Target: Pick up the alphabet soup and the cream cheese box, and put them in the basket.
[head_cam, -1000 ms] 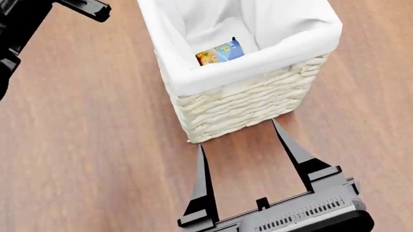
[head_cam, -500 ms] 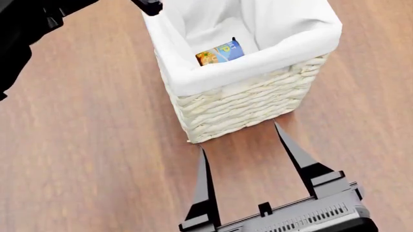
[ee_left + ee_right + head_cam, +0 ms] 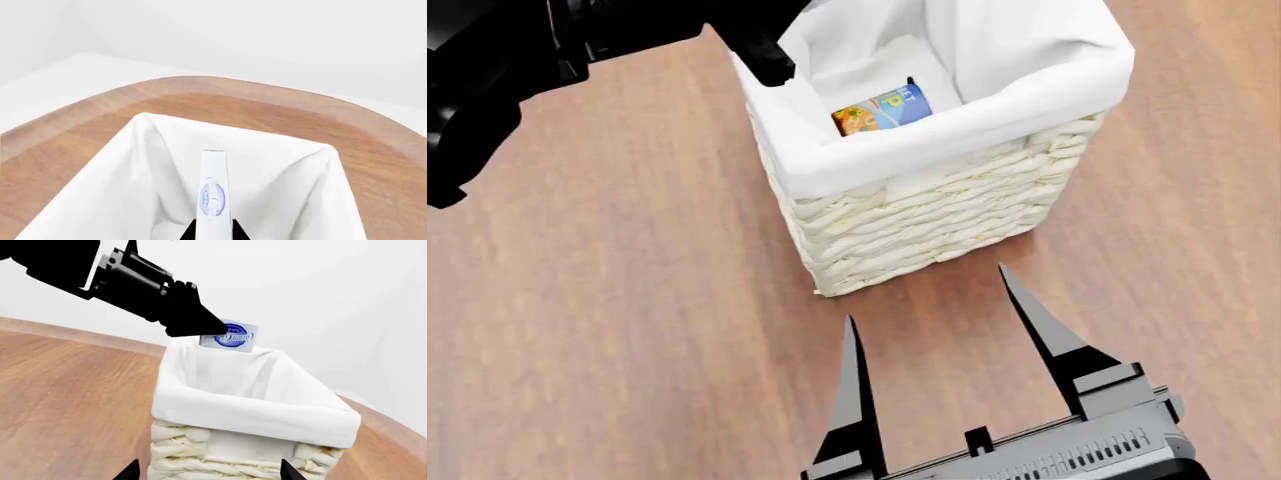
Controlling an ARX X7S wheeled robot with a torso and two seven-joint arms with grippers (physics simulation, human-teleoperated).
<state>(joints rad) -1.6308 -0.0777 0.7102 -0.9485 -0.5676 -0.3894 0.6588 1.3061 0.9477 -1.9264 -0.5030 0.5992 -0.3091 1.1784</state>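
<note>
Left gripper (image 3: 212, 332) holds the box (image 3: 235, 336) above the basket (image 3: 253, 405); soup (image 3: 882, 110) lies inside. Next: release it. Right gripper (image 3: 941, 305) waits, jaws wide.

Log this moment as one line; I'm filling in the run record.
left gripper: holds cream cheese box above basket | right gripper: open, empty, near basket | alphabet soup: in basket

Open basket (image 3: 961, 210) mouth, alphabet soup (image 3: 884, 110) low inside.
</note>
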